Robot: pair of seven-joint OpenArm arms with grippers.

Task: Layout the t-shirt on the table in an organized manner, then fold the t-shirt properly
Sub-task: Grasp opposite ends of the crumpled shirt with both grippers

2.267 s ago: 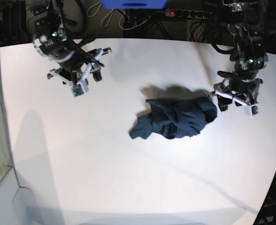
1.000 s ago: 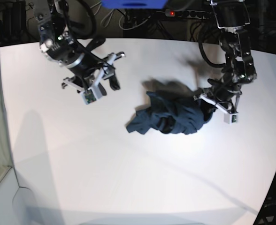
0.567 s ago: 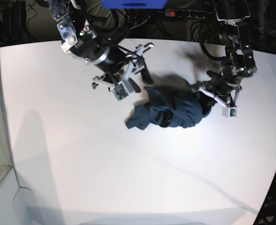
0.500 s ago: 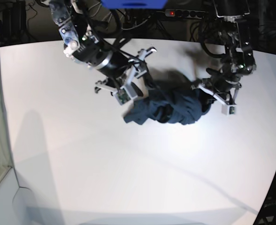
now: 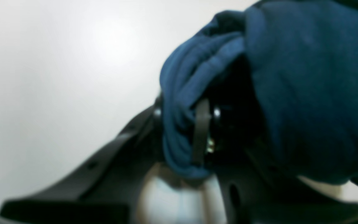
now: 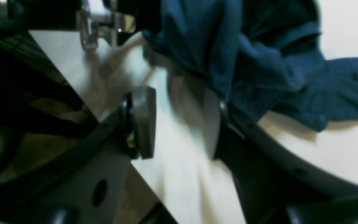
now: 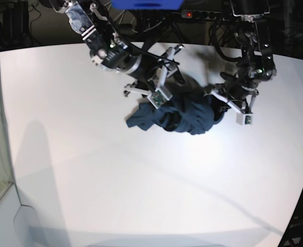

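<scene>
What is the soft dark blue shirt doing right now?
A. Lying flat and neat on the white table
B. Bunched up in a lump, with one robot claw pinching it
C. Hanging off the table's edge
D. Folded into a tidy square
B: the soft dark navy-blue t-shirt sits crumpled on the smooth white table, and the left gripper has its jaws shut on a fold of it.

black arms [image 7: 115, 51], white-trimmed wrists
</scene>
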